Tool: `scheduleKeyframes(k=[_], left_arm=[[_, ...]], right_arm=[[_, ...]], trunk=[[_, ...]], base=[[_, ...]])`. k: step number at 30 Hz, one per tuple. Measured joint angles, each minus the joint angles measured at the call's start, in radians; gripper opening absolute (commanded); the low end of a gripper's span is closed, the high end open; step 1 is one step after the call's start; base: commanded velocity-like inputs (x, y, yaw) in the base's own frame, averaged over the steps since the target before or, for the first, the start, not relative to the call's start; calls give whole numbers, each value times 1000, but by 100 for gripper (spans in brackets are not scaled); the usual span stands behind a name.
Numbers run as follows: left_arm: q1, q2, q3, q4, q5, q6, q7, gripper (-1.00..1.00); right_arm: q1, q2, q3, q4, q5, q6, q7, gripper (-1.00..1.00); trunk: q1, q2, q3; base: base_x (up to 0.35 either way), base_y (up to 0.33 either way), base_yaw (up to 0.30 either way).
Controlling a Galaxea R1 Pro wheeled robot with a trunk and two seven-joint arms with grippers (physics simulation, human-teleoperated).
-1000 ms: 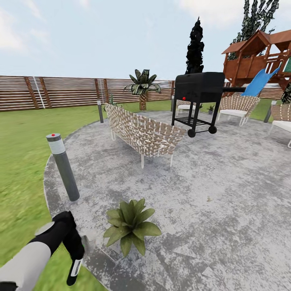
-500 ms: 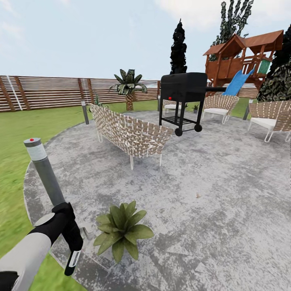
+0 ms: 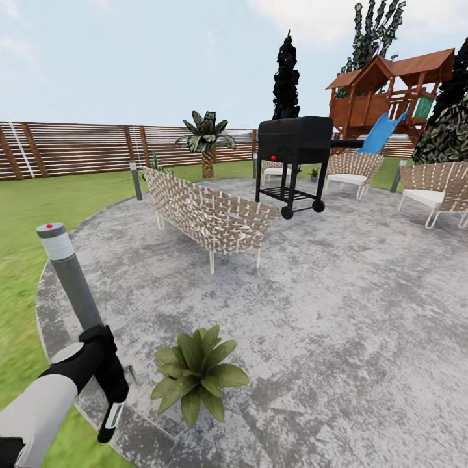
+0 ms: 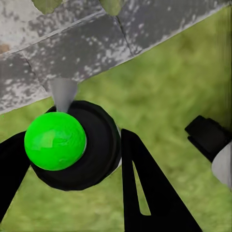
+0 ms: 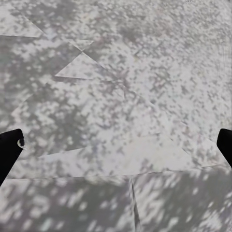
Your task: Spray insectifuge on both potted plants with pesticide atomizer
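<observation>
The left gripper is clamped on the pesticide atomizer: in the left wrist view its two black fingers press either side of the atomizer's round black body, whose bright green cap faces the camera and whose pale grey nozzle points toward the edge of the patio, with lawn beneath. In the head view the left gripper hangs over the near-left rim of the patio, the atomizer mostly hidden behind the black wrist, its nozzle tip just beside the near potted plant. That plant, a rosette of pointed green leaves, stands on the paving close to the near-left edge; its pot is hidden under the leaves. Just behind the gripper a grey bollard light rises from the rim. Farther in, a wicker bench stands on the left-centre of the patio, a black grill behind it, and wicker chairs along the far-right edge. A second small potted plant sits at the far edge beyond the grill. A slatted fence, a palm and a wooden playhouse close the garden. The right gripper's fingertips stand wide apart over bare paving.
</observation>
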Motion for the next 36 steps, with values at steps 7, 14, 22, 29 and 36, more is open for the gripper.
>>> scheduleKeyframes(k=[7, 14, 22, 29, 36], left_arm=[[4, 8, 1, -101, -1, 0, -10, -100], [28, 37, -2, -73, -1, -13, -1, -100], [32, 25, -2, -66, -1, -4, -8, -100], [35, 22, 0, -64, -2, -4, -8, -100], [95, 23, 2, -16, 2, -15, 40, -100]], right_arm=[[0, 1, 0, -1, 0, 0, 1, 100], [0, 1, 0, 0, 0, 0, 0, 100], [0, 1, 0, 0, 0, 0, 1, 100], [0, 1, 0, 0, 0, 0, 1, 100], [0, 0, 0, -2, -1, -1, -1, 100]], trunk=[[0, 0, 0], [0, 0, 0], [0, 0, 0], [0, 0, 0], [0, 0, 0]], base=[[54, 43, 0], [1, 1, 0], [89, 204, 0], [129, 276, 0], [47, 87, -18]])
